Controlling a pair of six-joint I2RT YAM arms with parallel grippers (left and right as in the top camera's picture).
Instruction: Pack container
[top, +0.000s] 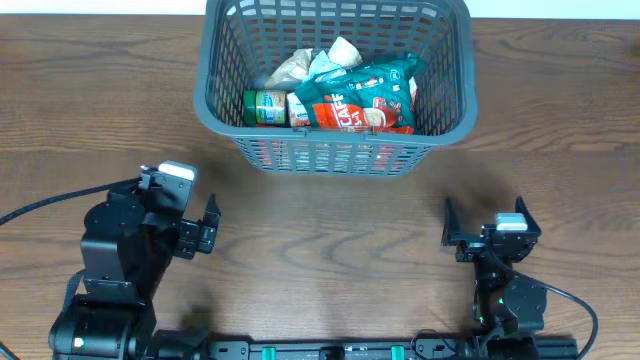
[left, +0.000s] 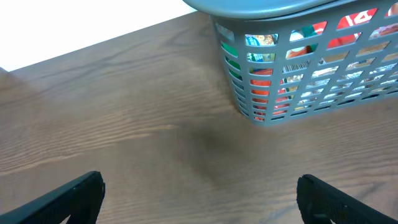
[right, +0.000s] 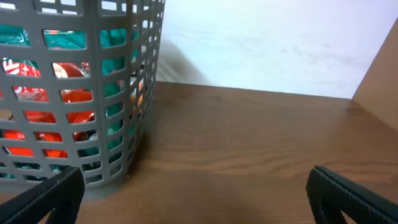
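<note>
While both arms rest low at the near edge of the desk (top: 330, 265), the overhead view shows the container (top: 330, 155) standing upright at the far middle. Inside it lie a red and green packet (top: 360, 100), a small green-labelled can (top: 265, 107) and some pale crumpled packets (top: 315, 62). The left gripper (top: 208, 228) and the right gripper (top: 488, 230) are both well apart from it.

From the left wrist, one corner of the container fills the upper right, with colours showing through the lattice. The dark fingers (left: 68, 199) are spread wide, with only bare wood between them.

From the right wrist, the container's wall takes up the left side. These fingers (right: 348, 196) also stand wide apart, holding nothing.
</note>
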